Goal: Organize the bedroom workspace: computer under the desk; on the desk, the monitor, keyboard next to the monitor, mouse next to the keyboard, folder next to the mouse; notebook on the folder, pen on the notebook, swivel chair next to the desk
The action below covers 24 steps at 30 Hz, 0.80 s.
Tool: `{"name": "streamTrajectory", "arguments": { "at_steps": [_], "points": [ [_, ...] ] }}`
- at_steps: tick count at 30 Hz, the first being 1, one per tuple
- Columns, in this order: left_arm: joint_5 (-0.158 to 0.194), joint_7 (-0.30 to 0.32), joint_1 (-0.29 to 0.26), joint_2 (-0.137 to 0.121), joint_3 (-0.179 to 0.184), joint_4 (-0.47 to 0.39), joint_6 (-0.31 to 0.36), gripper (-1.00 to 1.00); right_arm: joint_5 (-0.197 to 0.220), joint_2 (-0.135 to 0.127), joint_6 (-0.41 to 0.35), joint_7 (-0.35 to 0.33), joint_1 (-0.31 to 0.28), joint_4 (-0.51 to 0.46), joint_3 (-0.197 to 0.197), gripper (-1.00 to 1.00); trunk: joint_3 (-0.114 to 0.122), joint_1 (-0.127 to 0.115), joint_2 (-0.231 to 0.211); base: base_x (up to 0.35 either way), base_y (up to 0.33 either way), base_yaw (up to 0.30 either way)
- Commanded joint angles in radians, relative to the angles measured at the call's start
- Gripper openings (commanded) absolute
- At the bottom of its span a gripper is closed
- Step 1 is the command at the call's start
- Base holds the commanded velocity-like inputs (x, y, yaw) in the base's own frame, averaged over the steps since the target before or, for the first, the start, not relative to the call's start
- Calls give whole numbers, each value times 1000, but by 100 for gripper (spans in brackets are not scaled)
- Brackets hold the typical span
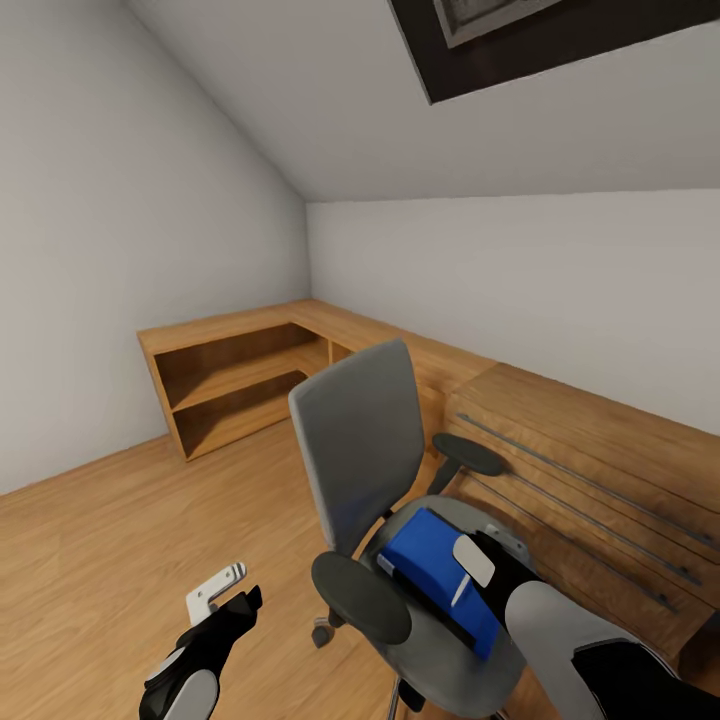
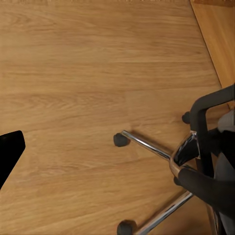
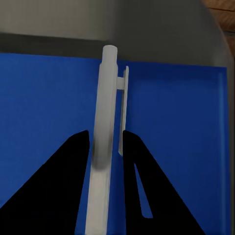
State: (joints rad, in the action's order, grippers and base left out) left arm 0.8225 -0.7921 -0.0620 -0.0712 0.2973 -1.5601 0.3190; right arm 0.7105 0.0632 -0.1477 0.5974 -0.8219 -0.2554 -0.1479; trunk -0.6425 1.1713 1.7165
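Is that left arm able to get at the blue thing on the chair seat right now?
Probably, with effort. The left gripper hangs low beside the swivel chair, whose near armrest stands between it and the blue folder. It would likely have to reach over that.

Attic room with wood fittings around you.
You face white walls under a sloped ceiling with a dark skylight; a wood floor, corner shelves and a drawer unit run along the wall.
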Motion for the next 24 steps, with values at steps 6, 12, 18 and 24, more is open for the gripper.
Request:
{"name": "streamTrajectory", "arguments": {
  "at_steps": [6, 12, 18, 24],
  "points": [
    [4, -7, -1, -1, 2, -1, 3, 100, 3, -2, -9, 8, 0, -4, -6, -100, 18, -23, -42, 0, 0, 0],
    [4, -7, -1, -1, 2, -1, 3, 100, 5, -4, -11, 18, 0, -65, -3, -100, 37, -46, -84, -124, 0, 0],
    [3, -7, -1, -1, 2, -1, 3, 100, 5, -9, -78, 73, 4, -179, -1, -100, 55, -69, -126, -308, 0, 0],
    [3, -6, -1, -2, 1, -1, 3, 100, 6, -11, -94, 81, 5, -208, -1, -100, 74, -92, -168, -336, 0, 0]
  ]
}}
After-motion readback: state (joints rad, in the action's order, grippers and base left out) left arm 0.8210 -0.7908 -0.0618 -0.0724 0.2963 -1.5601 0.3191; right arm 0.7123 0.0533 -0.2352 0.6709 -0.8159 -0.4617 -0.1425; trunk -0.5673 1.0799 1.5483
